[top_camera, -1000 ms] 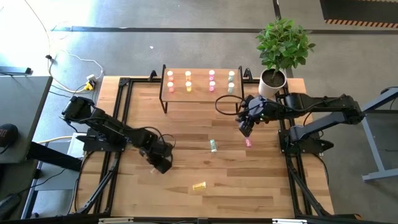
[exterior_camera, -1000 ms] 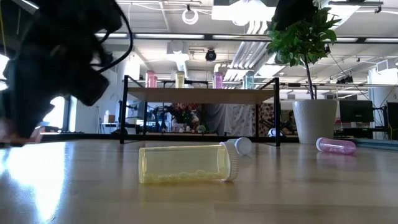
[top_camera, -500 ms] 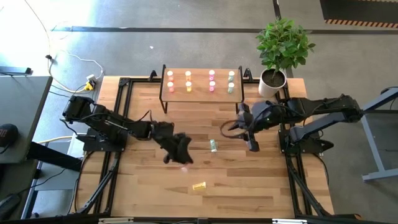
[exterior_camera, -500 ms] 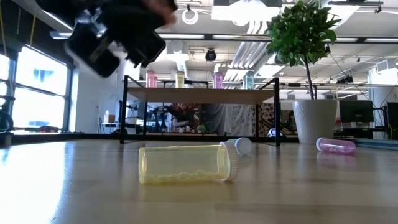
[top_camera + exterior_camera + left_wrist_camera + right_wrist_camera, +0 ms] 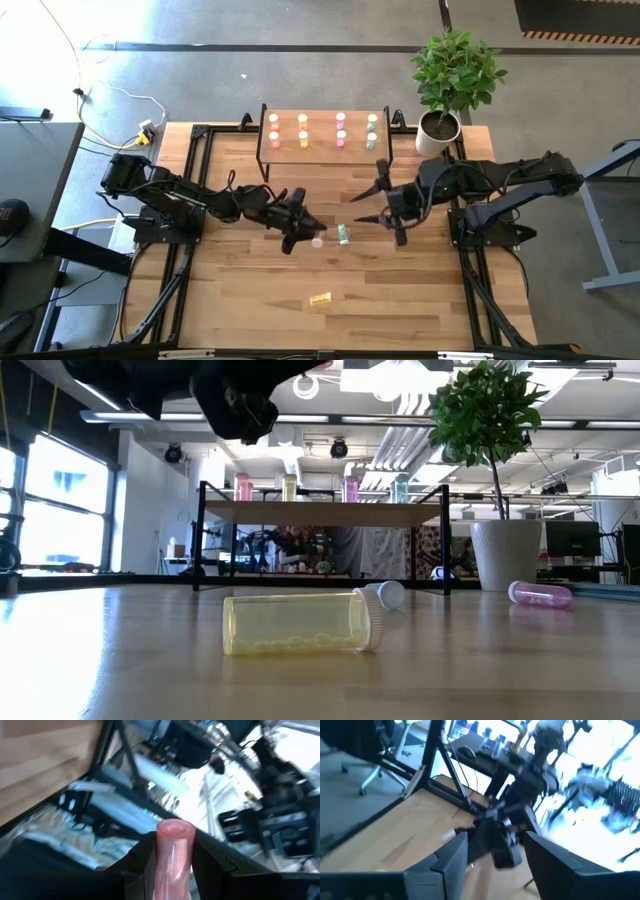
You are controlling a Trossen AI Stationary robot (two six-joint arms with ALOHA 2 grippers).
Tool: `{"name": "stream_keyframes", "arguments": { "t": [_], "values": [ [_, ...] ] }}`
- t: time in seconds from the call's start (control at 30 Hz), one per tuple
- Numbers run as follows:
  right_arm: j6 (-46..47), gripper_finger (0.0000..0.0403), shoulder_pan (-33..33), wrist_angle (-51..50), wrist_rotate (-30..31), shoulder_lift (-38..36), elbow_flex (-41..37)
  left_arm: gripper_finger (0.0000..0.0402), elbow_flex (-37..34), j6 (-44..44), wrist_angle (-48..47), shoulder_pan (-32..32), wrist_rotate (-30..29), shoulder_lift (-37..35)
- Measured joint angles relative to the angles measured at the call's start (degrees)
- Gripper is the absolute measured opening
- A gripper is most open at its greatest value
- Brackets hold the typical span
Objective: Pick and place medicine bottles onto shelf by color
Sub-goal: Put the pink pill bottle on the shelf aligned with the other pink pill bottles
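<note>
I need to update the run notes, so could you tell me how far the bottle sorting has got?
Done: eight bottles stand on the shelf in four colour columns. In hand: the left gripper holds a pink bottle above mid-table; the right gripper hangs open nearby, empty. Left: a green bottle, a yellow bottle and another pink one lie on the table.

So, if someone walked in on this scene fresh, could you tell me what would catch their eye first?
Probably the two dark arms meeting mid-table: the left gripper is shut on a pink bottle, while the right gripper stands open and empty opposite it. Behind them, the shelf already carries neat rows of bottles, and a yellow bottle lies on its side in the foreground of the low view.
</note>
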Motion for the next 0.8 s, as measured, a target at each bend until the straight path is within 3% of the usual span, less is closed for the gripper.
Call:
{"name": "stream_keyframes", "arguments": {
  "t": [0.13,0.33,0.53,0.8],
  "values": [
    [-8.66,0.019,1.24,2.38,-0.24,2.69,0.0,0.0092,0.02,1.23,0.12,-0.25,-5.69,0.0],
    [-16.73,0.019,2.88,1.81,-0.1,8.34,0.0,0.0092,0.02,2.04,0.11,-0.25,-9.2,0.0],
    [-22.03,0.019,4.16,3.17,6.17,12.71,0.0,0.0092,0.02,1.7,0.09,-0.22,-9.46,0.0],
    [-23.84,0.019,4.19,5.74,7.08,16.51,0.0,0.0092,0.02,1.68,-0.22,-0.22,-9.46,0.0]
  ]
}}
